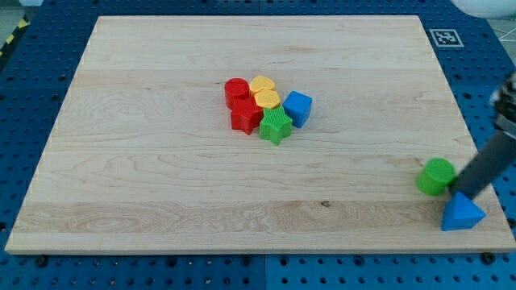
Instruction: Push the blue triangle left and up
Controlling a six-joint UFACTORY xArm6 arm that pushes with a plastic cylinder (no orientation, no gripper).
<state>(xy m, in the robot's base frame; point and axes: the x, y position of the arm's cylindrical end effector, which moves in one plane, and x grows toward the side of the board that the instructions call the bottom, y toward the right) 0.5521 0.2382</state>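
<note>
Where the wooden board (161,161) meets our view's bottom right, blue triangle (462,214) by the edge, my tip (462,193), a bare rod without jaws, touching its top, green cylinder (436,176) just left.

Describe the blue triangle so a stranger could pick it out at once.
Start at the pale wooden board and go to its corner at the view's bottom right. There lies the blue triangular block, just below my tip and right of the green round block. The other blue block, the blue cube, sits mid-board in a cluster.
</note>
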